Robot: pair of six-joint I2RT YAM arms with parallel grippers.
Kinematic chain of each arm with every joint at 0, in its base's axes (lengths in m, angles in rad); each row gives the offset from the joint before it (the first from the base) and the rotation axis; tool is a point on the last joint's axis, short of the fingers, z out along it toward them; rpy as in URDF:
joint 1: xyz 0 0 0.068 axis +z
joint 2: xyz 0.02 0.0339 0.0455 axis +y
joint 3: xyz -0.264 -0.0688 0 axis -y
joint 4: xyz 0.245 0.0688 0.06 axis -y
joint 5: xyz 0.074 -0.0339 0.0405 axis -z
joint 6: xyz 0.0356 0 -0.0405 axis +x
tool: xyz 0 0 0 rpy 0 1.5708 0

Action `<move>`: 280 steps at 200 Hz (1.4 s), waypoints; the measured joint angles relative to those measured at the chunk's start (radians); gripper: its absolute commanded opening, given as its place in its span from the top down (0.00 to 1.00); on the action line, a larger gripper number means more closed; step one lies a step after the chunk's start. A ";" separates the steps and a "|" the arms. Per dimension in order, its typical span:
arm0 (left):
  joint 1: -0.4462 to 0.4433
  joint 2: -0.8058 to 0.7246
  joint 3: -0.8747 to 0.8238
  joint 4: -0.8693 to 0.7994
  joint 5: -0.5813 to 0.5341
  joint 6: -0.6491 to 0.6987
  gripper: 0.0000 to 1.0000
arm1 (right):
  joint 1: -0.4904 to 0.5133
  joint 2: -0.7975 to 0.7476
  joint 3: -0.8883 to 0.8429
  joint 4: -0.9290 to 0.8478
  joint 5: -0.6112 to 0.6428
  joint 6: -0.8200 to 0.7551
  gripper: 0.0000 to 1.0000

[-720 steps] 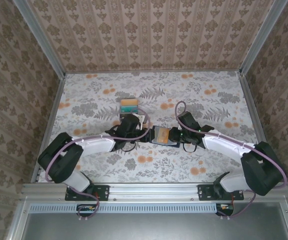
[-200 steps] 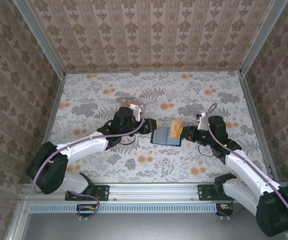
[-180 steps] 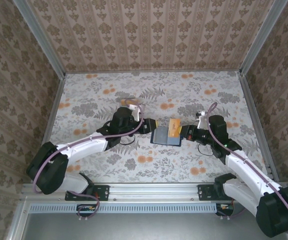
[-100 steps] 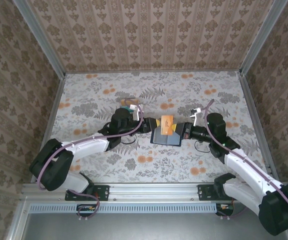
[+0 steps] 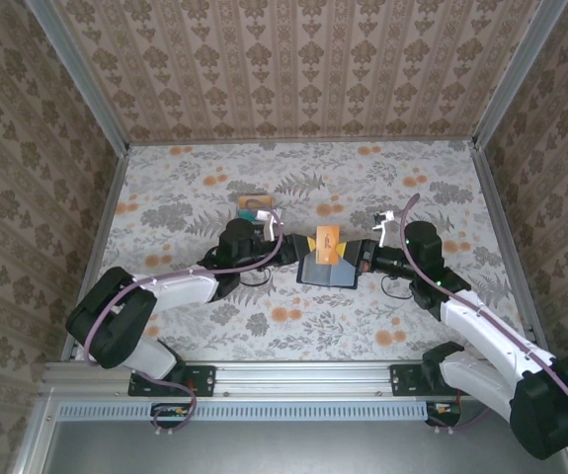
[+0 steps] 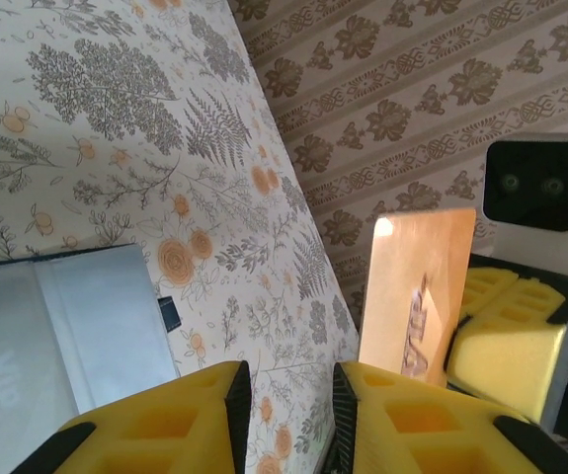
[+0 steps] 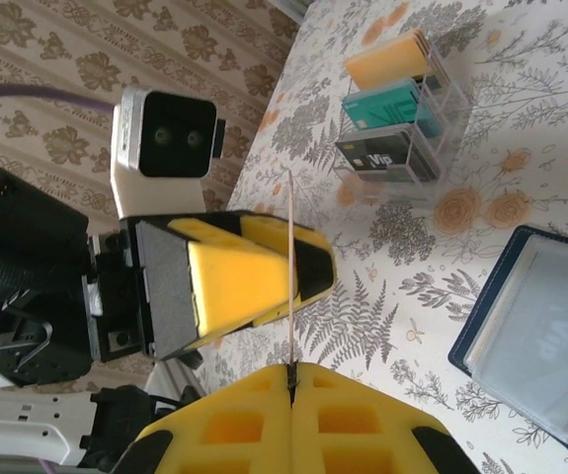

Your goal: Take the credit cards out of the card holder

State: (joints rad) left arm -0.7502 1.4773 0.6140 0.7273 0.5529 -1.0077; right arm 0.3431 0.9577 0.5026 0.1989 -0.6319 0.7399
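**Tan card pinched in right claw, over open holder**

Right gripper (image 7: 291, 370) clamped tight on the tan card (image 6: 417, 296). Card gripped by one edge, standing upright and off the table (image 5: 412, 197); seen edge-on as a thin line from the right wrist.

Left gripper (image 6: 285, 395) just beside the card, facing it. Fingers part-way apart, a narrow gap between them with only tabletop showing through. Nothing gripped.

Card holder (image 5: 325, 273) flat on the table, spread open, between the two claws and just below the raised card. Blue-grey inner pockets up. Apart from both claws.

Card rack (image 7: 446, 109) further back on the left gripper's side, well apart from the holder. Three small stacks of cards upright in its slots: yellow cards (image 7: 387, 59), teal cards (image 7: 387, 107), dark cards (image 7: 382, 153).
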 measured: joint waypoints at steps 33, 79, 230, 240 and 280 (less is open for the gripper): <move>-0.001 -0.021 -0.007 0.004 0.000 0.000 0.67 | 0.000 0.016 0.000 0.001 0.008 0.001 1.00; -0.002 -0.020 -0.008 0.024 0.003 0.000 0.67 | 0.000 0.021 0.000 0.009 0.007 0.005 1.00; -0.021 0.016 -0.007 0.092 0.032 -0.029 0.93 | -0.001 0.070 0.000 0.037 -0.005 0.018 0.86; -0.021 0.013 -0.007 0.095 0.038 -0.029 0.95 | -0.002 0.077 0.000 0.031 -0.004 0.014 0.75; -0.024 -0.002 -0.007 0.077 0.038 -0.016 1.00 | 0.002 0.069 0.000 -0.009 0.000 -0.013 0.33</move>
State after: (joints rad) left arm -0.7746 1.4750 0.6071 0.8043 0.5911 -1.0237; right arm 0.3450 1.0267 0.5026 0.1898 -0.6323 0.7269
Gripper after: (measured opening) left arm 0.054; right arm 0.606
